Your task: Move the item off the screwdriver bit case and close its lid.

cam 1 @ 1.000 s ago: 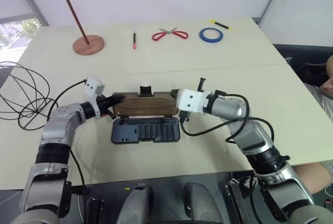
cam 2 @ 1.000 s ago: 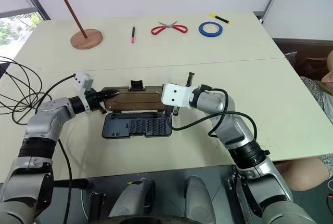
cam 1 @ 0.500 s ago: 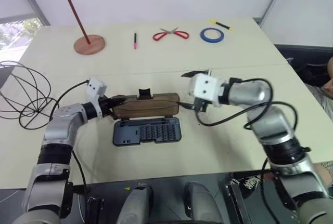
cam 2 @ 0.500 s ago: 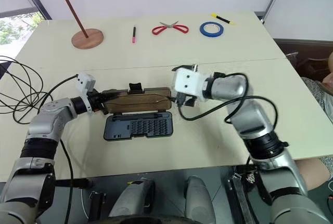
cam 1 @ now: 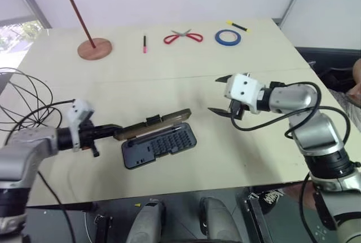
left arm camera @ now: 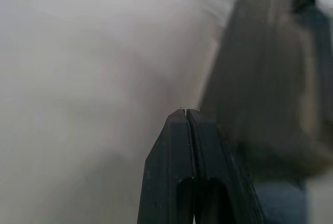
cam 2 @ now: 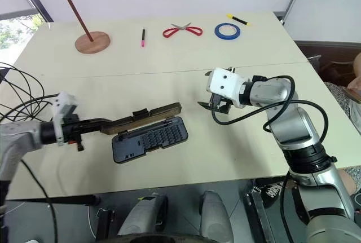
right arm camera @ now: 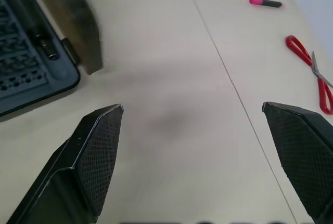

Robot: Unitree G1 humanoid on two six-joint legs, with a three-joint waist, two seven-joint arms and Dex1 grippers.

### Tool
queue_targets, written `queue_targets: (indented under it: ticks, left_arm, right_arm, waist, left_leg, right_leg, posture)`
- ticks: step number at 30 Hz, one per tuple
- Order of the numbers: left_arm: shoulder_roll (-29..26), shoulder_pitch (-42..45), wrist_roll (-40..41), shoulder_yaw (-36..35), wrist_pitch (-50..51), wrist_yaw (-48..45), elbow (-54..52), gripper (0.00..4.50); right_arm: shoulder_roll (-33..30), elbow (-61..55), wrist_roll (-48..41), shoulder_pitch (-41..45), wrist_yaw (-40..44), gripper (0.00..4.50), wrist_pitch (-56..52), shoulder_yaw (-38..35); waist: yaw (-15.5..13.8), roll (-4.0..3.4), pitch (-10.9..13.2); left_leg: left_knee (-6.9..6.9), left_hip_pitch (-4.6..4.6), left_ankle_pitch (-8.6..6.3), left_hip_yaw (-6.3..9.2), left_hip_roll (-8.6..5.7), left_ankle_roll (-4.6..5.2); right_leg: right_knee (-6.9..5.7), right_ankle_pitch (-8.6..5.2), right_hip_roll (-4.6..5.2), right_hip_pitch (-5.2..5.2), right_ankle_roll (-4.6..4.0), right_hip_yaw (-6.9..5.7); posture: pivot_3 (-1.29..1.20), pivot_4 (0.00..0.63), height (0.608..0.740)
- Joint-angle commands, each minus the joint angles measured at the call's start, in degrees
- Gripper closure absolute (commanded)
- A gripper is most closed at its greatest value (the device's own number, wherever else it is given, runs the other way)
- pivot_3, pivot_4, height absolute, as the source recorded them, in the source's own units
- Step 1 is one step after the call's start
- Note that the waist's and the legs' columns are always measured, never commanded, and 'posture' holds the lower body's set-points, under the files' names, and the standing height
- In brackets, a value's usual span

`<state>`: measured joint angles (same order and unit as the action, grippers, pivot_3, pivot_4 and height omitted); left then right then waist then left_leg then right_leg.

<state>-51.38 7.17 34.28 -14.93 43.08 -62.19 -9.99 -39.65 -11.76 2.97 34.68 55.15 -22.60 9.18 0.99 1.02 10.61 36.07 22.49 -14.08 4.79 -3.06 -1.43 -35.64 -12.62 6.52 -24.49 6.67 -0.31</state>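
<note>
A: Where's the case [cam 1: 159, 145]?

B: Near the front of the table [cam 1: 237, 158], lying skewed. The bit tray is open, and the lid [cam 1: 155, 123] stands up on edge along its far side.

A: And the wire ball?

B: The ball [cam 1: 22, 105] is already off the case, well apart at the table's left edge. So step one looks done, and closing the lid is the step in hand.

A: What are the grippers doing?

B: The left gripper [cam 1: 108, 131] is clenched with its tips at the lid's left end. The wrist view is too blurred to tell whether it pinches the lid or only presses on it. The right gripper [cam 1: 224, 96] hangs spread wide and empty, beside the case's right end and clear of it.

A: Next move?

B: I'd judge the lid has to be tipped forward and down over the bits, then pressed until the latch tab [cam 1: 152, 120] catches. The case may slide, so the free gripper should steady it.
</note>
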Motion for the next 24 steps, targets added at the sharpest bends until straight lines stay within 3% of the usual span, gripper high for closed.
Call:
queue_targets:
  ticks: [1, 9, 19, 24]
  left_arm:
    - [-2.27, -1.23, 4.96, -4.89, 3.65, -0.56, -5.72, 4.5]
    - [-4.89, -3.2, 10.49, -6.26, 7.33, -2.13, -10.53, 4.5]
    - [-4.74, -10.05, 5.0, 2.87, 1.79, -3.51, -11.09, 4.5]
    - [-3.36, -3.65, 5.21, 3.14, 1.27, -2.27, -6.18, 4.5]
  right_arm:
    - [1.04, 0.2, -0.31, 0.47, -1.61, 0.03, 1.73, 0.2]
    - [1.01, -0.36, -2.16, -0.61, -0.41, 0.03, 0.38, 0.66]
    - [-0.3, -1.74, -2.26, -1.07, -1.42, 0.03, -2.1, -0.07]
    - [-2.17, -5.36, -5.64, -2.59, 1.04, 0.03, -5.79, -1.66]
  waist:
    - [-0.28, 0.0, 0.0]
    - [-0.19, -0.01, 0.01]
    - [-0.14, -0.04, 0.03]
    - [-0.61, -0.03, 0.04]
  left_leg:
    - [0.01, 0.0, 0.0, 0.0, 0.0, 0.0]
    - [-0.01, 0.02, 0.0, -0.01, -0.04, 0.0]
    - [-0.03, 0.02, -0.01, -0.07, -0.02, 0.01]
    - [0.01, 0.03, -0.01, -0.03, -0.04, 0.01]
  right_leg:
    - [0.01, 0.0, 0.0, 0.02, 0.0, 0.0]
    - [0.18, -0.01, 0.04, 0.09, -0.02, -0.02]
    - [0.19, -0.08, 0.03, 0.06, -0.15, 0.0]
    - [0.19, -0.11, 0.04, 0.09, -0.2, -0.02]
  posture:
    - [0.0, 0.15, 0.74]
    - [0.0, 0.15, 0.74]
    - [0.0, 0.15, 0.74]
    - [0.0, 0.15, 0.74]
